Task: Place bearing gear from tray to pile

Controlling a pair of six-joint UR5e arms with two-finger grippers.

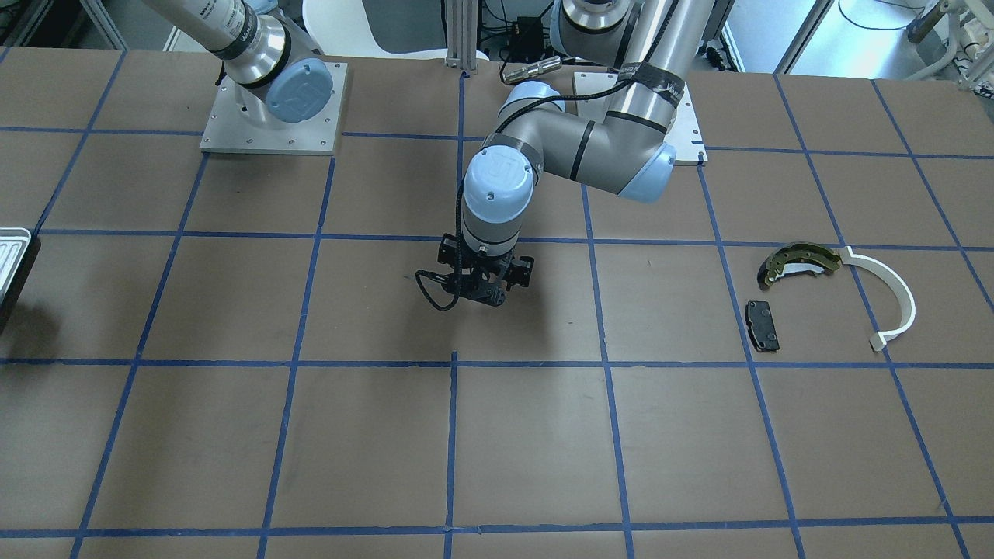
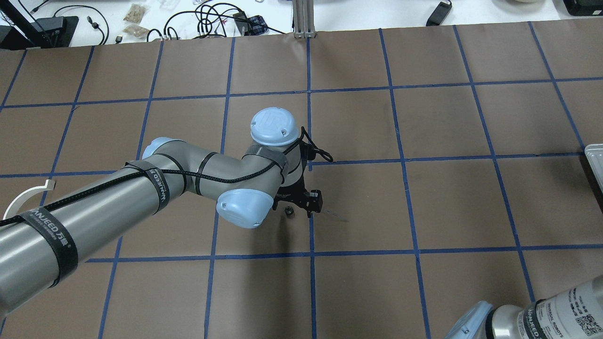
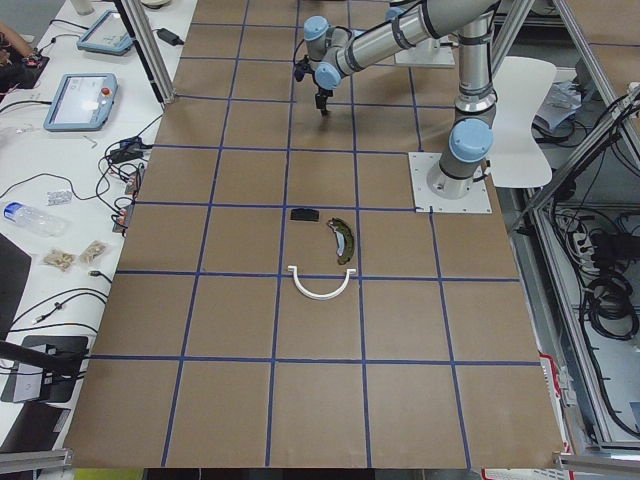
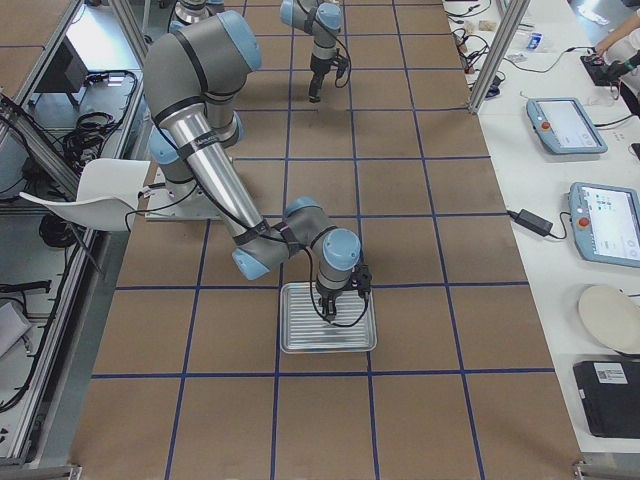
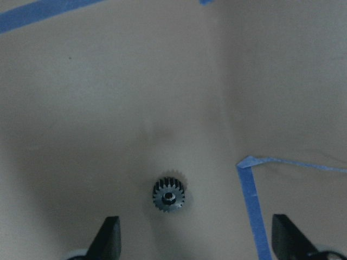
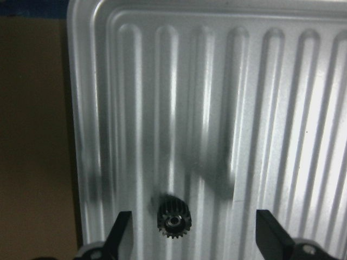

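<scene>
A small dark bearing gear (image 6: 174,219) lies on the ribbed silver tray (image 6: 303,108), between the open fingers of my right gripper (image 6: 195,235), which hangs just above it. The tray also shows in the exterior right view (image 4: 300,340). A second gear (image 5: 168,195) lies on the brown table below my open, empty left gripper (image 5: 198,241) at mid-table (image 2: 289,211). The pile lies far off on my left: a brass-and-dark brake shoe (image 1: 800,260), a white plastic arc (image 1: 893,299) and a black brake pad (image 1: 762,324).
The brown table is marked with a blue tape grid (image 1: 453,435). The tray's edge (image 1: 12,248) sits at the table's far right end. Both arm base plates (image 1: 272,116) stand at the robot's side. Tablets and cables lie on the benches beyond the table.
</scene>
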